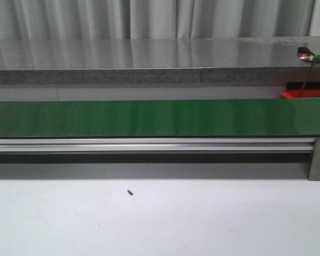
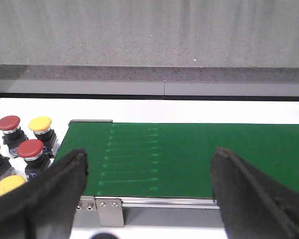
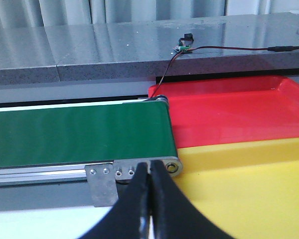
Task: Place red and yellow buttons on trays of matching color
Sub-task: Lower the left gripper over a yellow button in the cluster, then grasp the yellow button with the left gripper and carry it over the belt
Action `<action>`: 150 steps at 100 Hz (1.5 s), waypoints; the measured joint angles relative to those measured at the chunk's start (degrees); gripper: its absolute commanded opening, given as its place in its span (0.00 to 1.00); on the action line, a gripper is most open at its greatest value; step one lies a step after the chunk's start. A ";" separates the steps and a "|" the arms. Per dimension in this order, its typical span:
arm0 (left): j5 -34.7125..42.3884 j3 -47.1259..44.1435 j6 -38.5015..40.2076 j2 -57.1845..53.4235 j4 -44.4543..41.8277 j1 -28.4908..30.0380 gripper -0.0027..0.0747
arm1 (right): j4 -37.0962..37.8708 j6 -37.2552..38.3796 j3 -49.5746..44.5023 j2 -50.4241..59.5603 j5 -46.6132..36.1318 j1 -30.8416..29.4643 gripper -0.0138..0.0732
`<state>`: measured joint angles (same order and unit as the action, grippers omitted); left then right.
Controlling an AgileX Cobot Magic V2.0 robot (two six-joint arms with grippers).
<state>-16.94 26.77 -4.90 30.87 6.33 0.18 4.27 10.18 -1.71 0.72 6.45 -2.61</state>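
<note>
Red buttons and yellow buttons stand together on white bench, beside end of green belt. Look small, hard, light; smooth round caps likely slippery, so grab dark body under cap. Left gripper spread wide, holding nothing. Right gripper pressed together, holding nothing. Red tray and yellow tray touch, at belt's other end. Grey curtain behind.
</note>
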 measured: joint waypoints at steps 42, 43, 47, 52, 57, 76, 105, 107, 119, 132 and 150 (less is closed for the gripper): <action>1.26 0.00 4.57 7.45 1.92 4.90 0.72 | 0.00 0.00 0.00 0.00 0.00 0.00 0.08; 1.24 0.05 4.90 7.89 1.92 5.18 0.72 | 0.00 0.00 0.00 0.00 0.00 0.00 0.08; 0.26 0.43 6.69 9.29 2.21 7.00 0.72 | 0.00 0.00 0.00 0.00 0.00 0.00 0.08; -1.63 1.22 8.54 11.01 2.36 9.33 0.72 | 0.00 0.00 0.00 0.00 0.00 0.00 0.08; -3.78 2.42 9.51 12.84 2.61 11.80 0.72 | 0.00 0.00 0.00 0.00 0.00 0.00 0.08; -12.09 9.34 10.56 20.47 2.98 21.18 0.72 | 0.00 0.00 0.00 0.00 0.00 0.00 0.08; -20.89 19.41 10.73 34.04 2.66 28.19 0.72 | 0.00 0.00 0.00 0.00 0.02 0.00 0.08; -21.06 19.93 10.73 34.97 2.66 28.44 0.72 | 0.00 0.00 0.00 0.00 0.02 0.00 0.08; -22.66 22.67 10.82 40.26 2.31 28.67 0.72 | 0.00 0.00 0.00 0.00 0.02 0.00 0.08; -24.01 25.11 10.82 46.06 1.94 28.67 0.72 | 0.00 0.00 0.00 0.00 0.02 0.00 0.08; -25.21 27.17 10.82 52.44 0.38 28.67 0.72 | 0.00 0.00 0.00 0.00 0.02 0.00 0.08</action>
<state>-42.14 53.94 5.92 83.31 6.71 28.85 4.27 10.18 -1.71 0.72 6.47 -2.61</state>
